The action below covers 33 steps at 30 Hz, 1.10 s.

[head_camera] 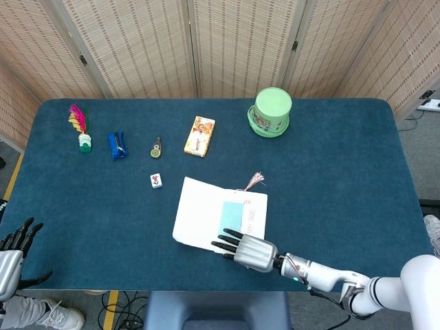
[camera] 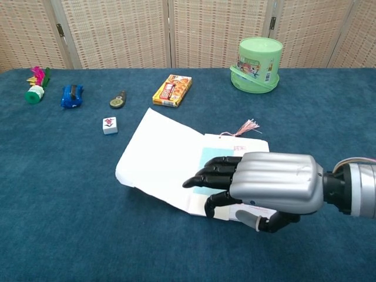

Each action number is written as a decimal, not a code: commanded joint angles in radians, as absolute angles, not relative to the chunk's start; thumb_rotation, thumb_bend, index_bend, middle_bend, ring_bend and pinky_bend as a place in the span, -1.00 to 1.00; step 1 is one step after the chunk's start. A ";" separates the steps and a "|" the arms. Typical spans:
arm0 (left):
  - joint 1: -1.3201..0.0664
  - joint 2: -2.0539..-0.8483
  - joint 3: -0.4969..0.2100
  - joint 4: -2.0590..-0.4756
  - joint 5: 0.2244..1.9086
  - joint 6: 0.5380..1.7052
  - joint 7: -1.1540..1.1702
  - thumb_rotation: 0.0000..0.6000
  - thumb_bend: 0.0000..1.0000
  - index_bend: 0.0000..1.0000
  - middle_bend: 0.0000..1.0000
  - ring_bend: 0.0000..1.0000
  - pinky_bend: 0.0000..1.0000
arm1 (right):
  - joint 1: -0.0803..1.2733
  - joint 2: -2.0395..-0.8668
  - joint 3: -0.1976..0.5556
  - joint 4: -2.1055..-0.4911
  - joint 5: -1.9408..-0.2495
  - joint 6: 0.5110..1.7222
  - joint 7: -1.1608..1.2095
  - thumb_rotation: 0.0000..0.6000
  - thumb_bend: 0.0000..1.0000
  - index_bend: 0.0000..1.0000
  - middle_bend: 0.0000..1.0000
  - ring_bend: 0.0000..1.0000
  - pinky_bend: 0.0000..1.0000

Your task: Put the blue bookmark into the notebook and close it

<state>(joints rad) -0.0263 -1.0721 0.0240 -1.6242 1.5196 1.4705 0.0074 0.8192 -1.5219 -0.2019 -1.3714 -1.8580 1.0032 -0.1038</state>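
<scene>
Right now my right robot hand hovers at the near edge of the notebook, palm down, fingers half bent and a little apart, holding nothing. My left robot hand sits idle at the near left corner of the surface, fingers apart and empty, well away from everything that matters.

The bookmark lies on the notebook's right-hand page, a pale blue rectangle with its long axis running away from me, toward the screens. Its pink tassel pokes out past the far edge of the page. So the bookmark looks to be in place already, and what is left, as I judge it, is the closing.

From my right robot hand the bookmark is straight ahead, just beyond the fingertips; in the chest view the fingers overlap its near end, though I cannot tell whether they touch the paper or float above it. The left-hand page spreads off to the left of the fingers, lying slantwise on the surface, and its outer edge seems slightly lifted. That is the leaf I would need to get under and fold over to the right across the bookmark. The right arm is by far the nearer for it.
</scene>
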 commanded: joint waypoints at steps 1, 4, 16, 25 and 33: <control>-0.025 -1.071 0.024 -1.625 1.520 1.472 0.008 1.00 -0.79 -0.78 -0.94 -0.75 -0.64 | 0.815 -1.527 -0.204 -1.364 -1.856 0.992 -0.114 1.00 0.28 -0.35 -1.00 -1.00 -1.00; -0.024 -1.069 0.025 -1.626 1.520 1.474 0.006 1.00 -0.79 -0.78 -0.94 -0.75 -0.64 | 0.813 -1.536 -0.202 -1.352 -1.856 0.982 -0.131 1.00 0.28 -0.35 -1.00 -1.00 -1.00; -0.023 -1.069 0.025 -1.619 1.520 1.473 -0.003 1.00 -0.79 -0.78 -0.94 -0.74 -0.64 | 0.810 -1.564 -0.182 -1.326 -1.845 0.960 -0.153 1.00 0.28 -0.35 -1.00 -1.00 -1.00; -0.024 -1.069 0.023 -1.616 1.517 1.472 -0.005 1.00 -0.79 -0.78 -0.94 -0.75 -0.64 | 0.816 -1.572 -0.172 -1.318 -1.839 0.948 -0.148 1.00 0.28 -0.35 -1.00 -1.00 -1.00; -0.040 -1.068 0.012 -1.610 1.521 1.463 0.000 1.00 -0.79 -0.78 -0.94 -0.75 -0.64 | 0.796 -1.517 -0.178 -1.376 -1.858 1.013 -0.150 1.00 0.28 -0.35 -1.00 -1.00 -1.00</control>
